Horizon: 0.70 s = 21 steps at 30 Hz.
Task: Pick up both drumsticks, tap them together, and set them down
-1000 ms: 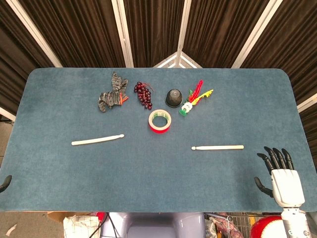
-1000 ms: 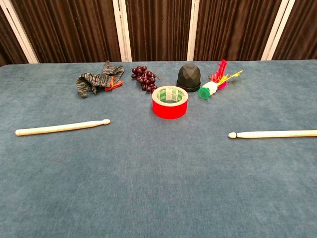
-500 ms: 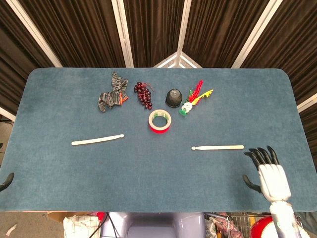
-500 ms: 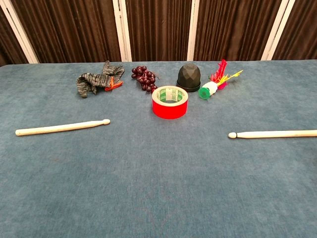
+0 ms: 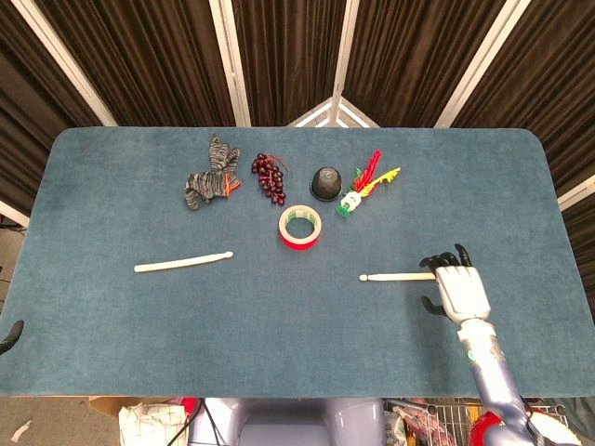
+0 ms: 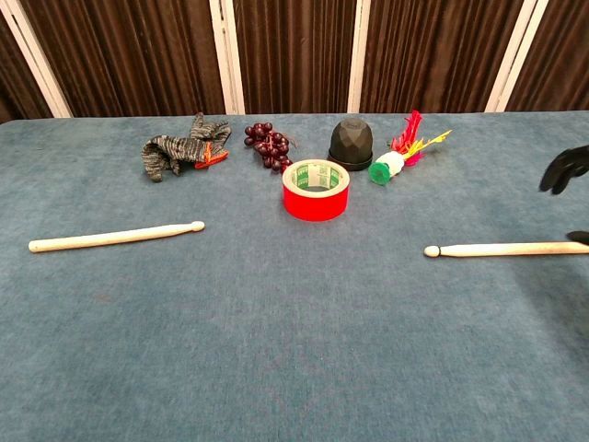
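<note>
Right hand [image 5: 461, 290]: lower right of head view, fingers spread above the butt end of the pale wooden right drumstick [image 5: 398, 276], holding nothing.
Left drumstick [image 5: 183, 263]: pale wood, centre-left, flat on the blue felt table [image 5: 297, 334].
Left hand [image 5: 9, 335]: only a dark tip at lower-left edge; fingers impossible to tell.

No text, label, brand or number can be read anywhere in either view. The inner ring of the red tape roll [image 6: 316, 189] carries green and white markings, but they are too small and blurred to make out as letters.
</note>
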Tool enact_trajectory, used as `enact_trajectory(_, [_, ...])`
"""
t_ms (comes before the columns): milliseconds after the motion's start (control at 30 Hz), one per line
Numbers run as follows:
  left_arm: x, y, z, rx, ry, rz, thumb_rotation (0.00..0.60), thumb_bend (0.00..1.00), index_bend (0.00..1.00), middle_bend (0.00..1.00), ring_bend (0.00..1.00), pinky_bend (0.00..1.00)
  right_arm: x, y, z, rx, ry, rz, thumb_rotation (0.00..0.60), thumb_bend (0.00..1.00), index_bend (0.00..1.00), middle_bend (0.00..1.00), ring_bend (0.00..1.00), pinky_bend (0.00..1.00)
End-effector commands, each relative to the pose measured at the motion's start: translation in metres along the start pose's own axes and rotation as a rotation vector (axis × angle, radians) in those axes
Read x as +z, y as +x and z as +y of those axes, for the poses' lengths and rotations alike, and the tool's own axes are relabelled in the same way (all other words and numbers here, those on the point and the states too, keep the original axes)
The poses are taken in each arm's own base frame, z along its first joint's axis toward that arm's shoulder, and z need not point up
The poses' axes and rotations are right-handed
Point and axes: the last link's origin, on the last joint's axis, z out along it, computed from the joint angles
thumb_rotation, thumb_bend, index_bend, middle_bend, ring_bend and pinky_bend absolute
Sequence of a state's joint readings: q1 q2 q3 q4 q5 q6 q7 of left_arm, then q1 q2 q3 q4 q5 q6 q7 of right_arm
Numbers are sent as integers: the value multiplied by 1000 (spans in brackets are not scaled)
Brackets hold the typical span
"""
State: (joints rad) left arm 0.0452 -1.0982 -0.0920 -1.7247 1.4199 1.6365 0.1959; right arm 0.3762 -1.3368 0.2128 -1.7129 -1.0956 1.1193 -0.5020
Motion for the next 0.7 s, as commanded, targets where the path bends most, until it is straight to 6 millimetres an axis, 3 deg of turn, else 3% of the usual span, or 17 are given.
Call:
enact_trajectory(33, [0, 1, -1, -3, 4, 6, 600, 370, 149, 125, 0, 0, 19, -11, -6, -29, -10, -29, 600, 298, 348, 356, 230, 11])
enact_trajectory(300, [-1, 2, -3, -2, 17, 16, 600, 370, 151, 126, 0, 0, 39, -26, -2, -43, -53, -63, 600, 297, 358, 418, 255, 11])
enact_trajectory(700, [2, -1, 1, 11, 17, 12, 600, 370, 151, 125, 0, 0, 51, -38, -2, -86, -51, -64, 600, 297, 426, 442, 277, 11])
